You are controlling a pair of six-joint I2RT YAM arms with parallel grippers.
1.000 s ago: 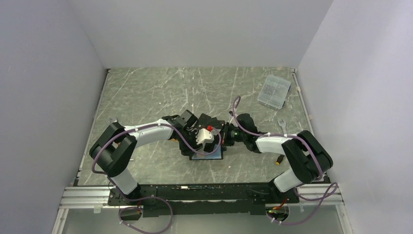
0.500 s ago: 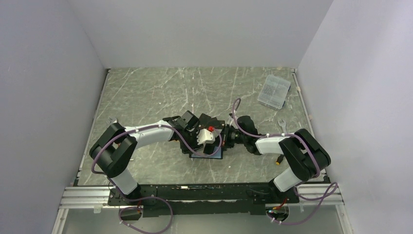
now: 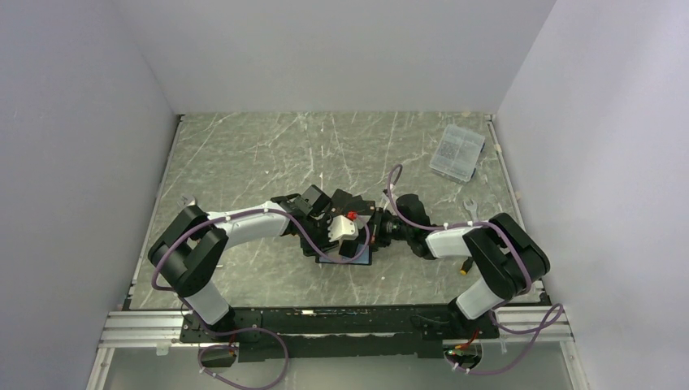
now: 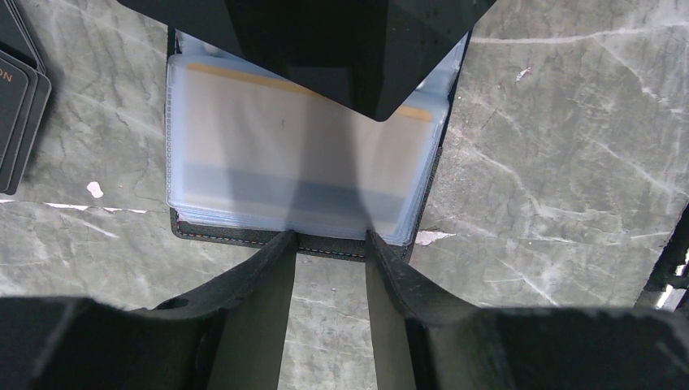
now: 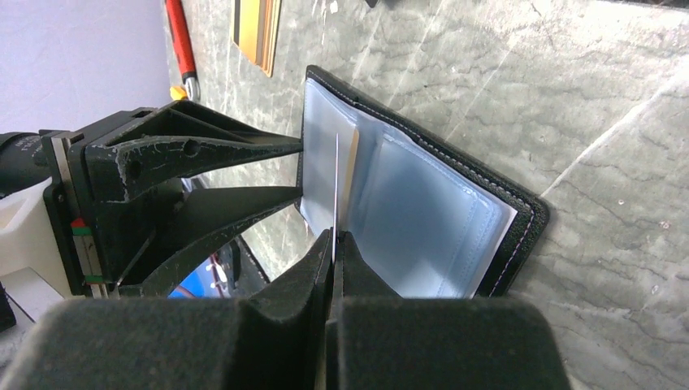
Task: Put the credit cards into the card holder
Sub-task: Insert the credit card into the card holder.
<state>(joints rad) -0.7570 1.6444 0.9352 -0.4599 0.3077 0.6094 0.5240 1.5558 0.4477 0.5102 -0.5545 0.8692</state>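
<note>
The card holder (image 4: 305, 244) lies open on the table, its clear sleeves (image 4: 284, 154) up, with an orange-gold card (image 4: 236, 77) in one sleeve. My left gripper (image 4: 331, 240) is open, and its fingertips (image 4: 284, 241) rest against the holder's near edge. My right gripper (image 5: 334, 236) is shut on a thin card (image 5: 335, 187), seen edge-on, standing upright over the sleeves (image 5: 422, 219). In the left wrist view that card (image 4: 357, 49) shows dark above the holder. Several black credit cards (image 4: 15, 106) lie behind the holder. Another orange credit card (image 5: 258, 32) lies on the table beyond.
A clear plastic box (image 3: 457, 151) sits at the back right of the table. A red-handled tool (image 5: 180, 41) lies near the orange card. A small wrench (image 3: 471, 203) lies just behind the right forearm. Both wrists crowd together over the holder (image 3: 357, 260).
Both wrists have shifted only slightly over the holder. The left jaws have narrowed a little. The right gripper keeps its hold on the card.
</note>
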